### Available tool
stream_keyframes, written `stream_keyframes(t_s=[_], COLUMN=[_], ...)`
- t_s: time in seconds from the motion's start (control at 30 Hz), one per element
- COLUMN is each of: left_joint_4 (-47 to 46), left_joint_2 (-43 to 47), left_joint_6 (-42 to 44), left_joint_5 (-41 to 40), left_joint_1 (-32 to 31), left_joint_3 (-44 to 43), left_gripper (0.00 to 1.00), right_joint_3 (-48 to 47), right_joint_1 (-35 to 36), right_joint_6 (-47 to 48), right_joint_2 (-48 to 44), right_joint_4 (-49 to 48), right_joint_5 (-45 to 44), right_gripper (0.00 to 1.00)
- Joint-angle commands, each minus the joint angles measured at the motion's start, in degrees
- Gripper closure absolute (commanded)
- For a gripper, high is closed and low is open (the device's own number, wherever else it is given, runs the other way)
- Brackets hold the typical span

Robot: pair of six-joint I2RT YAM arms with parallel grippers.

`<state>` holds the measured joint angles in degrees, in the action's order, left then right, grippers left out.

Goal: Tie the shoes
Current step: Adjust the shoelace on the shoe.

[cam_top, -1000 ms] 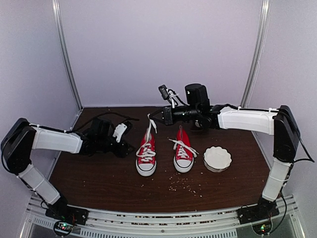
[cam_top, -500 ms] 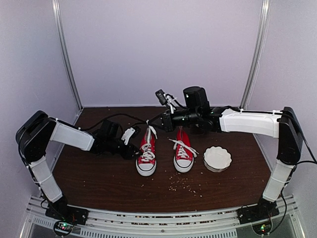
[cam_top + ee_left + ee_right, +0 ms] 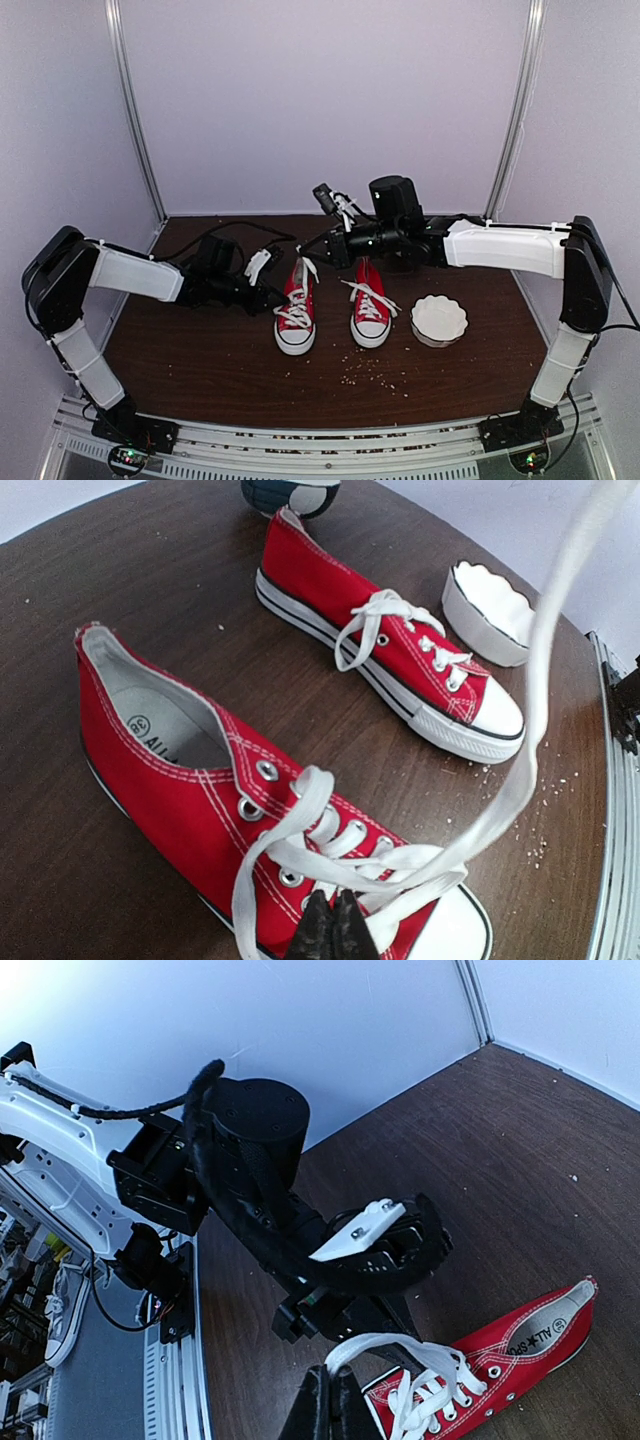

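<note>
Two red shoes with white toe caps stand side by side mid-table, the left shoe (image 3: 296, 318) (image 3: 190, 790) and the right shoe (image 3: 370, 312) (image 3: 390, 650). My left gripper (image 3: 274, 298) (image 3: 333, 910) is low at the left shoe's outer side, its jaws shut with the tips against the crossed white lace (image 3: 330, 865) over the toe-end eyelets. My right gripper (image 3: 318, 252) (image 3: 335, 1378) hovers behind the left shoe (image 3: 500, 1360), shut on a lace loop (image 3: 400, 1345) pulled up from it. That lace runs up and away (image 3: 545, 680) in a slack curve. The right shoe's laces lie loose.
A white scalloped bowl (image 3: 439, 320) (image 3: 490, 600) sits right of the right shoe. Crumbs (image 3: 375, 375) are scattered in front of the shoes. A black cable (image 3: 205, 240) loops behind the left arm. The left arm (image 3: 260, 1160) fills much of the left half of the right wrist view.
The left arm has swung right to the left shoe and its jaws have closed at the lace. The right gripper has drifted slightly left, still holding the lace.
</note>
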<state>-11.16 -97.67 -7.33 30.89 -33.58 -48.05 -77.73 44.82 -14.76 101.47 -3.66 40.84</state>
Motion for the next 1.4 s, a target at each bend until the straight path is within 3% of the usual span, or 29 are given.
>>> stream_keyframes(t_s=[0.0, 0.1, 0.2, 0.3, 0.43, 0.53, 0.8, 1.2, 1.37], left_joint_4=[-3.1, -1.7, 3.6, 4.0, 0.8, -1.4, -5.3, -6.2, -5.3], left_joint_2=[2.9, 3.3, 0.3, -3.2, -4.5, -4.7, -6.8, -8.4, -8.3], left_joint_6=[1.2, 0.0, -5.0, -10.1, -12.1, -13.2, -16.2, -16.4, -15.4], left_joint_5=[1.2, -3.9, -10.6, -6.4, -0.7, 2.4, 6.3, 9.9, 11.7], left_joint_1=[0.0, 0.1, 2.7, 6.7, 6.8, 6.9, 6.8, 6.6, 5.2], left_joint_3=[1.2, 1.1, -1.0, -1.6, -0.6, 0.5, 0.5, 1.7, 1.3], left_gripper=[1.0, 1.0, 0.78, 0.68, 0.55, 0.5, 0.51, 0.67, 0.78], right_joint_3=[-0.5, -0.4, -0.4, -0.3, 0.0, 0.0, -0.3, -0.6, -0.9], right_joint_1=[0.0, -0.1, 0.0, -0.1, -0.1, -0.1, -0.1, 0.0, -0.1], right_joint_6=[0.5, 0.5, 0.4, 0.3, 0.7, 1.0, 1.0, 1.4, 1.4], right_joint_2=[-1.6, -1.8, -1.7, -1.8, -2.1, -2.1, -1.6, -1.2, -1.2], right_joint_4=[0.1, 0.2, 0.1, 0.1, 0.8, 1.2, 1.4, 1.8, 2.1], right_joint_5=[-0.6, -0.7, -0.7, -0.8, -1.6, -1.8, -1.9, -2.2, -2.3], right_gripper=[1.0, 1.0, 1.0, 1.0, 1.0, 1.0, 1.0, 1.0, 1.0])
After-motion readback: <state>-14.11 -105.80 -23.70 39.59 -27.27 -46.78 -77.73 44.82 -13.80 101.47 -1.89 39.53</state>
